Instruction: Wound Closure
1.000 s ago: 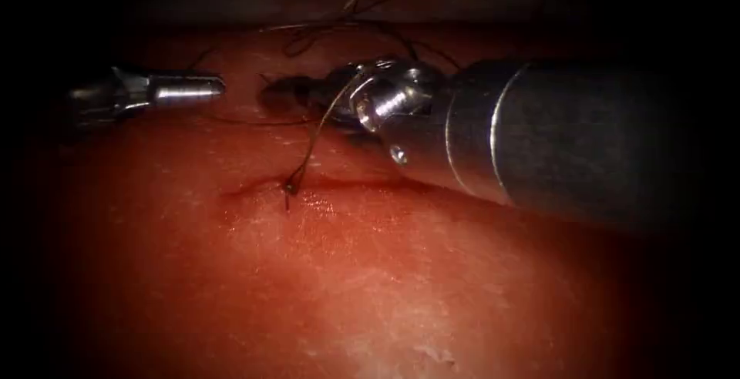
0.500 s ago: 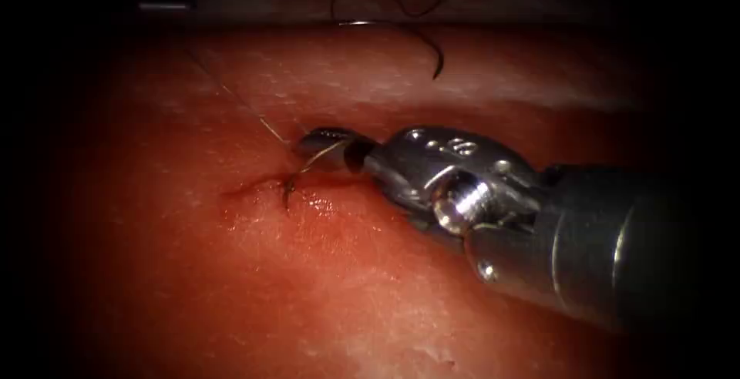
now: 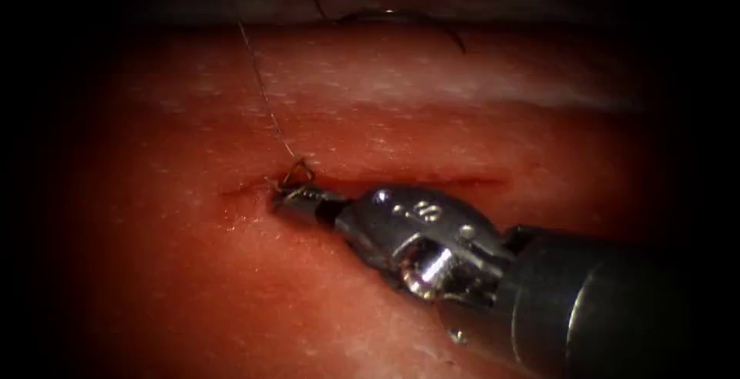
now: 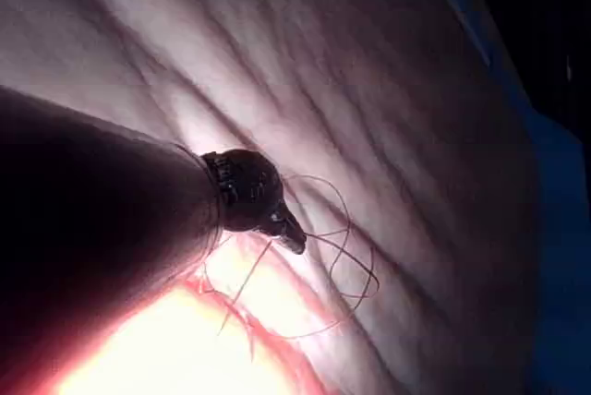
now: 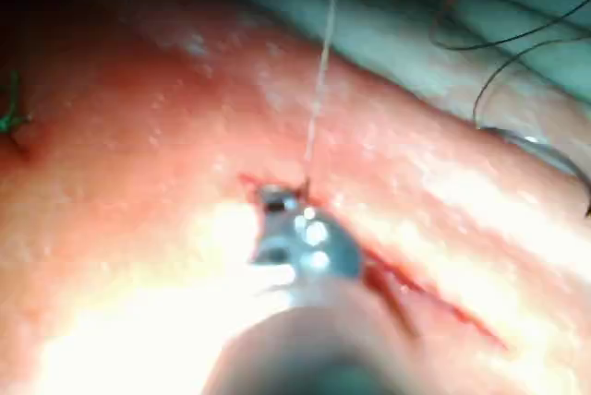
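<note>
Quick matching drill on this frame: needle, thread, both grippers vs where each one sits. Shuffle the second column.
1 needle
2 thread
3 right gripper
4 left gripper

a at the left end of the cut
b lying free by the far edge of the tissue, not in it
c taut, rising from the cut
d loose thread loops beside it

Pairs: 1-b, 2-c, 3-a, 4-d

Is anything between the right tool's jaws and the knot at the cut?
Nothing visible does. The right tool has its tip right at the small thread loop on the cut, with one strand running up and away over the tissue.
</note>
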You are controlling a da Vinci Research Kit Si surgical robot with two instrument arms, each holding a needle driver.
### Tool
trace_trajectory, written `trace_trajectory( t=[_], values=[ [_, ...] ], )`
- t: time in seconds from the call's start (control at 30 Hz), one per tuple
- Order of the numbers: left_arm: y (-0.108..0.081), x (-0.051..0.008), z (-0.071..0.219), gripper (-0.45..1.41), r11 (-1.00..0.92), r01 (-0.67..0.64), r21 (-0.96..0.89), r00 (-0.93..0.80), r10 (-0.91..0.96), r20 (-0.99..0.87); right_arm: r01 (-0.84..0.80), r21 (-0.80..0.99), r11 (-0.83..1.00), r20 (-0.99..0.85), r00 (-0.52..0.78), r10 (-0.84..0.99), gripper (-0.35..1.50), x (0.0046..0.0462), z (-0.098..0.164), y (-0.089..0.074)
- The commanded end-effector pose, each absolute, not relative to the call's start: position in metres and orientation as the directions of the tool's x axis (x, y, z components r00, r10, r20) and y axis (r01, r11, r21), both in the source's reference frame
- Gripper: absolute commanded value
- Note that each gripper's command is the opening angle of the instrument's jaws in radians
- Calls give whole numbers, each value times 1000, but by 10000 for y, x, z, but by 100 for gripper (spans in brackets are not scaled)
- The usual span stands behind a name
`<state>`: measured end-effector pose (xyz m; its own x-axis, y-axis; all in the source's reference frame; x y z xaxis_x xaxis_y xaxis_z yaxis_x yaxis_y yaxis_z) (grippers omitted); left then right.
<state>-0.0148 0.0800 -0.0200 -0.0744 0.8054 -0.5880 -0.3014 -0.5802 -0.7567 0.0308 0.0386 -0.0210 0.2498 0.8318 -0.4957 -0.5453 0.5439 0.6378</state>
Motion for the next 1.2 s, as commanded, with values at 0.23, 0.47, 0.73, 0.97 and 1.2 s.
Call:
trace_trajectory(
  t=[0.23,0.47,0.73,0.97,1.2],
  values=[
    [845,-148,-219,-35,-598,-312,-738,-71,789,-610,-519,648,558,-493,273,826,-35,316,-211,374],
    [873,-151,-231,-35,-606,-330,-724,-71,780,-622,-505,648,570,-497,287,819,-35,315,-213,369],
    [891,-171,-230,-35,-605,-357,-712,-87,780,-619,-479,653,586,-507,299,809,-35,320,-227,345],
    [897,-186,-225,-35,-683,-428,-592,-166,703,-692,-473,647,597,-515,306,801,-35,320,-228,342],
    [915,-190,-231,-35,-738,-502,-451,-248,622,-743,-470,639,609,-523,315,792,-35,321,-216,332]
  ],
)
